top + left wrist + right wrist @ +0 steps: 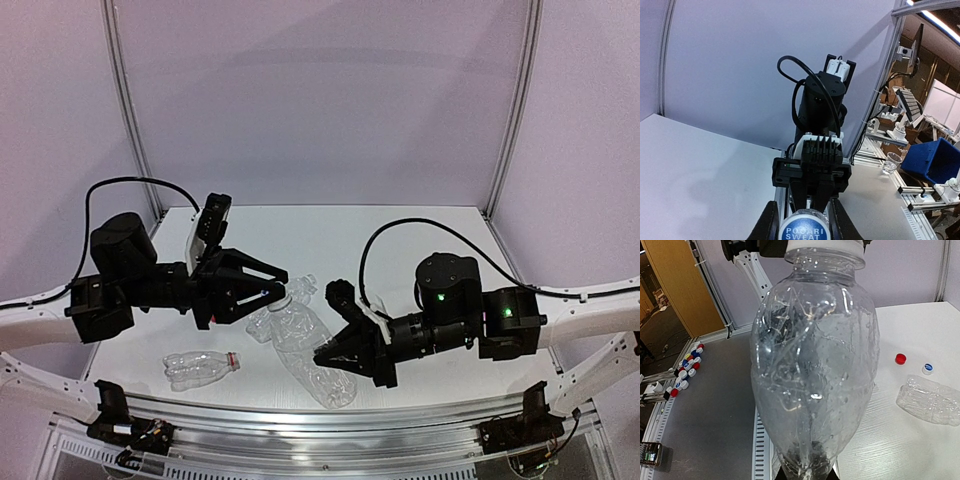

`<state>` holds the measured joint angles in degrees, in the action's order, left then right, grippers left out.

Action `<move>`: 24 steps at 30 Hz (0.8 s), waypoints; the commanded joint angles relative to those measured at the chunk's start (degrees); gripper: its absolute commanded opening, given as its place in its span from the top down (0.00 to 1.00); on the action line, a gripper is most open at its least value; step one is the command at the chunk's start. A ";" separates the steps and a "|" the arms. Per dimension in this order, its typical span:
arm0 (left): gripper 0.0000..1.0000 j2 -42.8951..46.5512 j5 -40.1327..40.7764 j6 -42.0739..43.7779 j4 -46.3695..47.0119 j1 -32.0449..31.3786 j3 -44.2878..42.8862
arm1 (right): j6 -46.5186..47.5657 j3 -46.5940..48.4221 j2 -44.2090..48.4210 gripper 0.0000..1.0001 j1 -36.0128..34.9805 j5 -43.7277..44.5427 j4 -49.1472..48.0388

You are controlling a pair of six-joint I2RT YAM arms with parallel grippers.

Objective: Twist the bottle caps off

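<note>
Left tool (280, 292) points toward 3 o'clock and pinches the cap (804, 229) of the big bottle (303, 330). In the left wrist view its dark fingers (767, 225) press on either side of the round blue-and-white cap, which reads POCARI SWEAT. At 7 o'clock from this tool a small bottle (200, 368) with a red neck ring lies on its side on the white worktop (400, 240), well apart from both arms.

The big bottle is clear and dented. It runs from the cap toward 5 o'clock, spanning the gap between the two arms, and the cap is on its neck.

Toward the far end the right tool (325, 355) points toward 9 o'clock and is clamped on the bottle's body. In the right wrist view the bottle fills the middle, its pinched part at the bottom edge and the pale cap at 12 o'clock.

To the right in that view, a red cap (900, 358) lies loose on the worktop. A white cap (927, 368) with a blue centre sits near it at 4 o'clock. A crushed bottle (930, 400) lies at 6 o'clock from the white one.
</note>
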<state>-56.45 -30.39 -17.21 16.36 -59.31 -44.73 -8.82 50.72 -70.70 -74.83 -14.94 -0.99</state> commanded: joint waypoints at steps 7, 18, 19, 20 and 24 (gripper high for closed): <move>0.86 -2.83 15.38 -1.40 -7.87 -3.22 -5.01 | -0.63 2.05 -0.77 1.00 -0.06 17.31 2.81; 0.85 -11.94 45.86 -11.46 -11.23 -8.48 -8.05 | -2.39 6.95 -8.55 1.00 -0.06 37.68 9.65; 0.83 -12.17 45.63 -11.27 -10.81 -8.58 -7.94 | -2.27 6.89 -8.45 1.00 -0.03 37.62 9.57; 0.80 -12.15 45.14 -10.81 -10.05 -8.67 -7.66 | -2.26 6.79 -8.27 1.00 -0.03 37.51 9.54; 0.54 -10.04 44.48 -8.96 -9.97 -8.63 -6.71 | -2.18 6.30 -7.27 1.00 -0.02 35.93 9.23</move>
<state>-67.99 16.25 -29.02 7.27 -65.87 -51.46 -9.63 55.66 -78.48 -75.00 19.18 7.64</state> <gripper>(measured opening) 0.343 0.066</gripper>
